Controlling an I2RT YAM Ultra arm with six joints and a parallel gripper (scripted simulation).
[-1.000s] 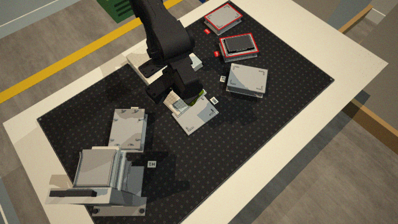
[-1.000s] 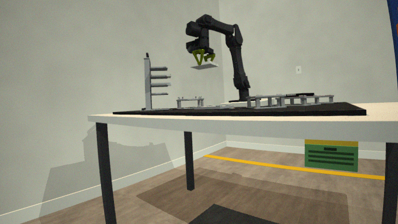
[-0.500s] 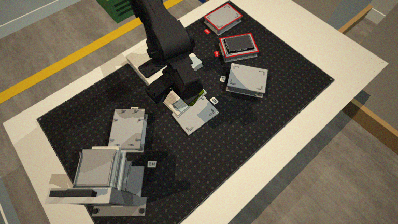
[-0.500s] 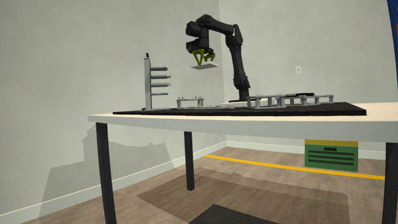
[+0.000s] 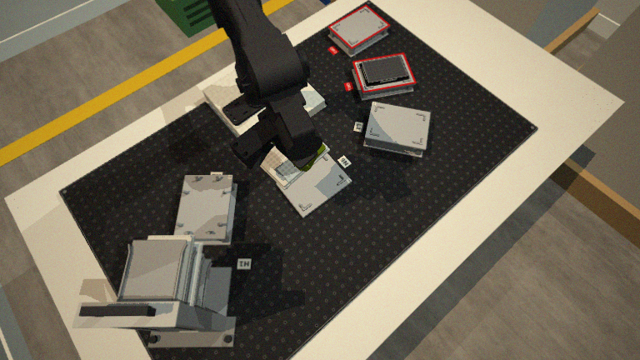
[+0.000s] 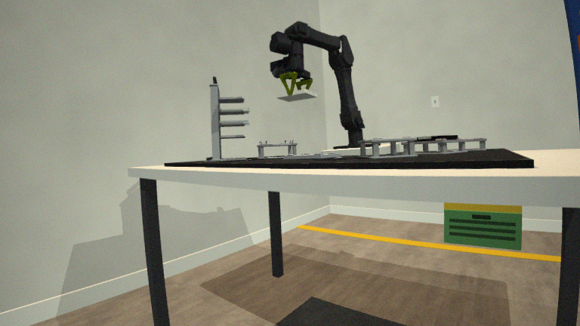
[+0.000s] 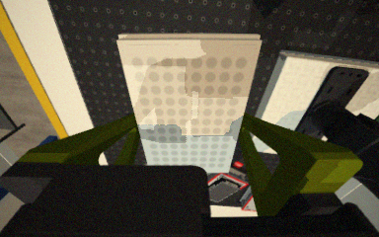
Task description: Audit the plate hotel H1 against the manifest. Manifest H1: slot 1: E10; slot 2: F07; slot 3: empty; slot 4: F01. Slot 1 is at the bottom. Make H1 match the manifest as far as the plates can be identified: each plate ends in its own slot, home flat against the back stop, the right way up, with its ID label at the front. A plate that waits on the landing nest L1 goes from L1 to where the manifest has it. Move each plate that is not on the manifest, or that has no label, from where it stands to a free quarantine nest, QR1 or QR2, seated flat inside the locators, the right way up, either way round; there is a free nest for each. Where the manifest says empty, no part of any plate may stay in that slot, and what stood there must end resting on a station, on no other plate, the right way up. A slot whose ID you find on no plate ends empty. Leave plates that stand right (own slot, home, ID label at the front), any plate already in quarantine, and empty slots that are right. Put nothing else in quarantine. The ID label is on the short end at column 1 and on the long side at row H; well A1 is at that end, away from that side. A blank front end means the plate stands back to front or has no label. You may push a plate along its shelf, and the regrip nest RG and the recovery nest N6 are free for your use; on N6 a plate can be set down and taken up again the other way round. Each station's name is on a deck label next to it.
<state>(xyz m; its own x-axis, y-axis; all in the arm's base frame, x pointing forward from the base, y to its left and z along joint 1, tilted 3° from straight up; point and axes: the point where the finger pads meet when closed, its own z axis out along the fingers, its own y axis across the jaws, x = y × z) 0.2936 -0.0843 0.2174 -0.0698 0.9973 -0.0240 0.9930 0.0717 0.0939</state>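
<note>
High above the recovery nest N6 [image 5: 321,186], the gripper [image 6: 295,85] clasps a pale well plate [image 7: 189,94] by its long sides, mid-transfer, and the next move, I judge, is carrying it level toward plate hotel H1 [image 6: 214,117] or a quarantine nest [image 5: 358,26].
</note>
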